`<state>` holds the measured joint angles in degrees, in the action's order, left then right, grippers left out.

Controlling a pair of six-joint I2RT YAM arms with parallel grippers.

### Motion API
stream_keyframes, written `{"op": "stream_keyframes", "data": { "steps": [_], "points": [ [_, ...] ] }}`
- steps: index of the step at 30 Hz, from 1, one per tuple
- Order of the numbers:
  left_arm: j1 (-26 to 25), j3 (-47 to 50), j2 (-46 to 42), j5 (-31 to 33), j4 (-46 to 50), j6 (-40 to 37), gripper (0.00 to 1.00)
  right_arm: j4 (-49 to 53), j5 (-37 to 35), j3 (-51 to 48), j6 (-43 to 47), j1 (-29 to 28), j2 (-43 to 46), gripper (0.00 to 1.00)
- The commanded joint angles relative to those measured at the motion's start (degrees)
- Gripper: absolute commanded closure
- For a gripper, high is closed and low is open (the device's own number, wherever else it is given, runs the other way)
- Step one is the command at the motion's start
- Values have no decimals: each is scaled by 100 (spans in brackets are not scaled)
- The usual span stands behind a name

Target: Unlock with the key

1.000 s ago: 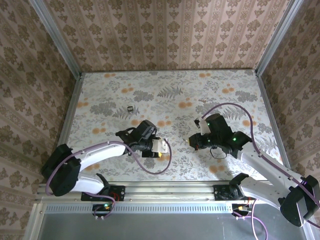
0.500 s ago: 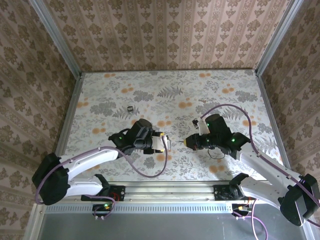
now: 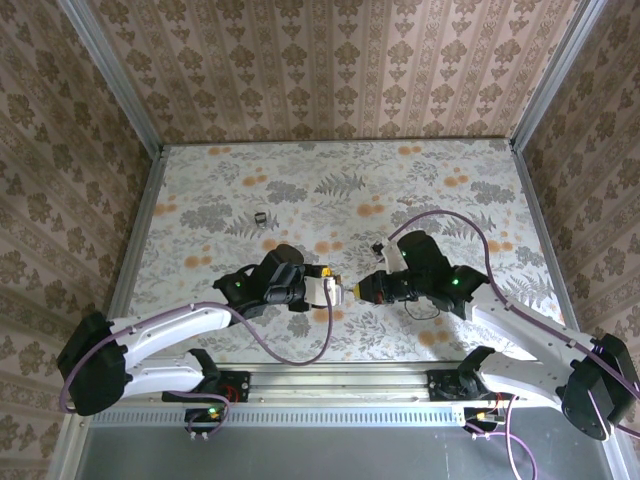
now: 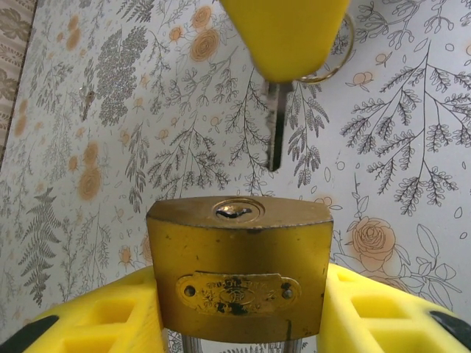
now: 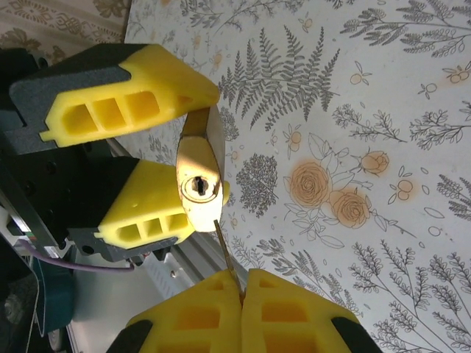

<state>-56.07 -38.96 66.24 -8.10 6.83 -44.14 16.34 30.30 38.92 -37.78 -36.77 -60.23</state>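
Your left arm (image 3: 165, 330) and right arm (image 3: 530, 335) are built alike: smooth white links joined by chunky black joints, each rising from a black base (image 3: 215, 385). A purple cable (image 3: 290, 345) loops loosely along each arm, and small green lights (image 3: 452, 283) glow on the black wrist housings. Your fingers (image 4: 96, 320) are bright yellow blocks with rounded tips, moulded with rows of rectangular hollow cells and backed by dark grey mounts.

**Soft, Even Light, Some Glare Up Close**

From above, the table (image 3: 300, 170) is evenly lit, with only faint shadows. In the left wrist view the padlock (image 4: 239, 268) and key (image 4: 274, 129) are sharp. In the right wrist view the padlock's face washes pale and the left edge goes dark.
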Motion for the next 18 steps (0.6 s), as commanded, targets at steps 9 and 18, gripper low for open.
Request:
{"op": "stream_keyframes", "data": {
  "steps": [9,18],
  "points": [
    [210,-374,-97,-781,476,265,98,556,-1430,129,1543,-66,647,100],
    [472,-738,-139,-1238,985,411,98,-58,-1873,-1,2645,-75,1064,100]
  ]
}}
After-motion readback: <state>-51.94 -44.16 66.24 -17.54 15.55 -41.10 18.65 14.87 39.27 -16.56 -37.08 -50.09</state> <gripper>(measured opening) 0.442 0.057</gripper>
